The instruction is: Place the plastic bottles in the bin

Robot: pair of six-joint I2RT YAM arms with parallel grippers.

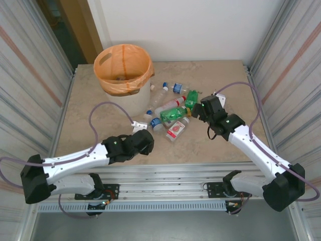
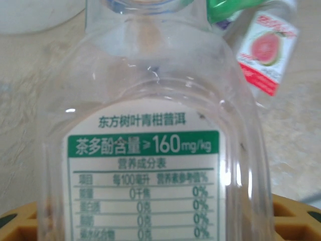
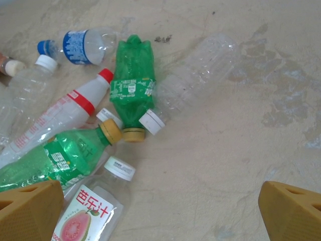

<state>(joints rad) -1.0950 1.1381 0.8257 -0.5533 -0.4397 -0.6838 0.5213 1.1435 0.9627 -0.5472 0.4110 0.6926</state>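
Plastic this thin should be light, springy and slick; left claw (image 1: 141,128) grips the clear bottle (image 2: 150,90) across its labelled body, right claw (image 3: 160,208) hangs open.

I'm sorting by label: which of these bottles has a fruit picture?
The clear white-capped bottle at the pile's near edge: its label shows a pink guava; no other visible label does.

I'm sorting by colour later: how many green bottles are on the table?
2. The upper green bottle lies between a red-capped bottle and a clear bottle; the lower green bottle lies beside the guava-label bottle. Others may be hidden.
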